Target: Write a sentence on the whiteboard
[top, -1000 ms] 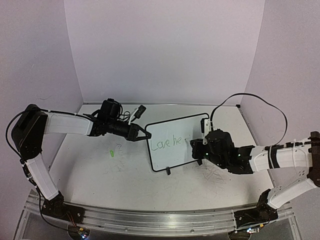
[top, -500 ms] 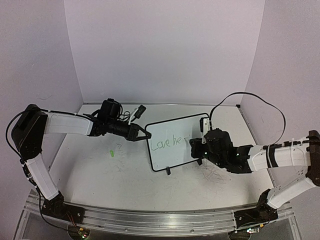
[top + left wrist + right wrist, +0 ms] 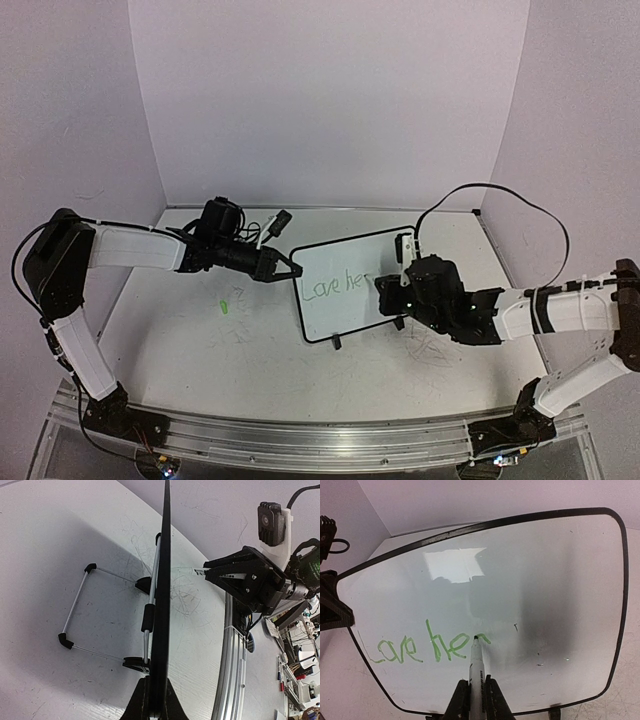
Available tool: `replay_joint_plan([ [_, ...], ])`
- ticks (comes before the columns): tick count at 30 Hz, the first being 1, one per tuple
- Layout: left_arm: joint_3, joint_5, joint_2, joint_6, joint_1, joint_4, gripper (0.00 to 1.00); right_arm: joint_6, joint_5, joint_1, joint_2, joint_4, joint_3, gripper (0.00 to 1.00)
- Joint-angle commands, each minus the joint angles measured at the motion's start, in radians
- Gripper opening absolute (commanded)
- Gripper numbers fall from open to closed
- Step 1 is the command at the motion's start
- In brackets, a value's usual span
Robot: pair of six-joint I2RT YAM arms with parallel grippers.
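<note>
The whiteboard [image 3: 345,285] stands tilted on the table, black-framed, with green writing "Love he" and the start of another letter. It fills the right wrist view [image 3: 530,580]. My left gripper [image 3: 285,270] is shut on the board's left edge; in the left wrist view the board [image 3: 162,605] shows edge-on between the jaws [image 3: 155,702]. My right gripper [image 3: 388,292] is shut on a white marker [image 3: 477,670], whose tip touches the board just right of "he". The right gripper also shows in the left wrist view [image 3: 202,571].
The white tabletop [image 3: 240,350] carries scribbles and a green mark [image 3: 225,305]. The board's wire stand [image 3: 80,607] and black feet [image 3: 337,343] rest on it. A metal rail [image 3: 300,430] runs along the near edge. Purple walls enclose the back and sides.
My right gripper has shifted slightly left and toward the board with the marker, and a new green stroke has been added after "he". The left arm has not moved.
</note>
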Motion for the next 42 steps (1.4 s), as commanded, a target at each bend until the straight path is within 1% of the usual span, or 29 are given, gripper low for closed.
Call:
replay_joint_plan([
  [1, 0.033, 0.03, -0.031, 0.002, -0.003, -0.034, 0.0, 0.014, -0.019, 0.0, 0.005, 0.01, -0.019, 0.0],
  [11, 0.034, 0.03, -0.03, 0.0, -0.003, -0.035, 0.0, 0.036, -0.025, 0.007, -0.005, -0.007, -0.053, 0.0],
  [16, 0.034, 0.032, -0.029, 0.0, -0.003, -0.035, 0.0, 0.039, 0.019, 0.007, -0.024, -0.015, -0.055, 0.0],
  [22, 0.035, 0.032, -0.028, 0.0, -0.003, -0.035, 0.0, 0.024, 0.07, 0.007, -0.035, -0.015, -0.02, 0.0],
  [42, 0.032, 0.03, -0.034, 0.003, -0.003, -0.034, 0.0, -0.014, 0.075, 0.002, 0.008, 0.01, 0.036, 0.0],
])
